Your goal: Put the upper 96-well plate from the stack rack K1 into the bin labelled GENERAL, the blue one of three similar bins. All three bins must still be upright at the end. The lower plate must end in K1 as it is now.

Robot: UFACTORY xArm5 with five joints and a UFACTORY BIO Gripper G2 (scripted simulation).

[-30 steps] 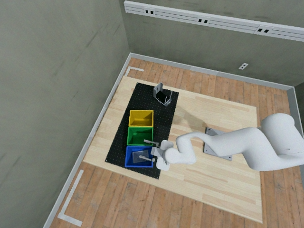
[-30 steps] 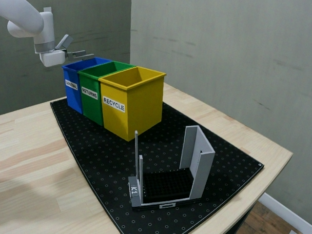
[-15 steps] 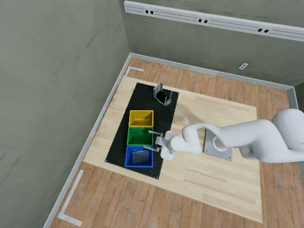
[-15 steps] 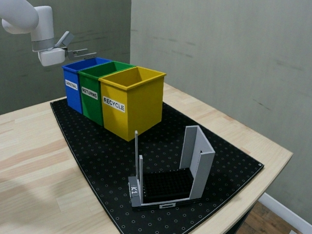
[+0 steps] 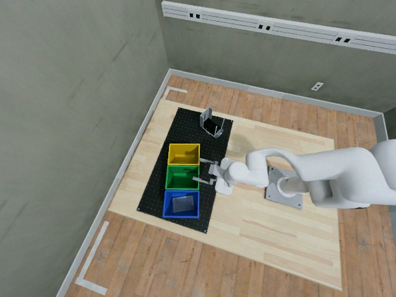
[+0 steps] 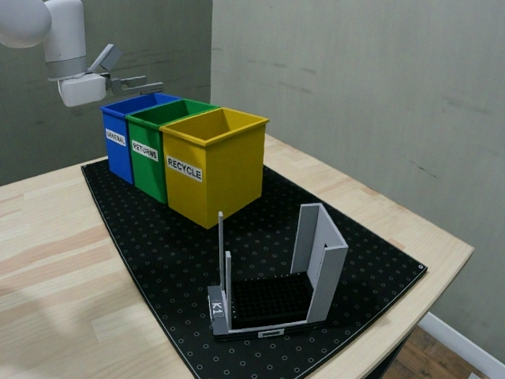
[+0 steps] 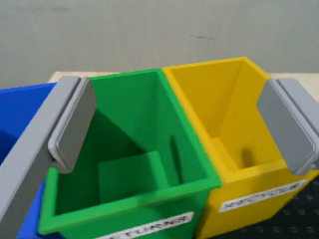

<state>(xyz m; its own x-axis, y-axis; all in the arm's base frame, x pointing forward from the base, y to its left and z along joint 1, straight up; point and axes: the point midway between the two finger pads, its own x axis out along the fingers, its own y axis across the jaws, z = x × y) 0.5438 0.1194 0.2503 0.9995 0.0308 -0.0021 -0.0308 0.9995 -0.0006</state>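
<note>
The upper 96-well plate [image 5: 183,203] is in your blue GENERAL bin [image 5: 164,204] [image 6: 116,159] [image 7: 20,107], below and to the left of the fingers, well inside the walls. From above you see it at a slight angle to them; whether it sits fully flat is hard to tell. Your gripper [image 5: 196,168] [image 6: 153,81] [image 7: 181,124] is open, its fingers apart with nothing between them.

The green RETURNS bin [image 5: 166,177] [image 6: 148,175] [image 7: 130,204] is below the fingers, next to the blue one. In the wrist view, your left finger overlaps its left side, while the right finger appears in front of the yellow RECYCLE bin [image 5: 184,163] [image 6: 234,171] [image 7: 259,209]. All three bins stand upright in a row, side by side.

Farther to the right of the fingers, past the yellow bin and apart from it, you have the stack rack K1 [image 5: 205,118] [image 6: 334,277], upright. The black lower plate [image 5: 211,126] [image 6: 271,299] lies at its bottom, between the uprights. Rack and bins share the black perforated mat [image 5: 187,127] [image 6: 260,253] on the wooden table [image 5: 271,230] [image 6: 40,224]. Behind the fingers, toward the arm's foot, the grey base plate [image 5: 296,203] rests on that table.
</note>
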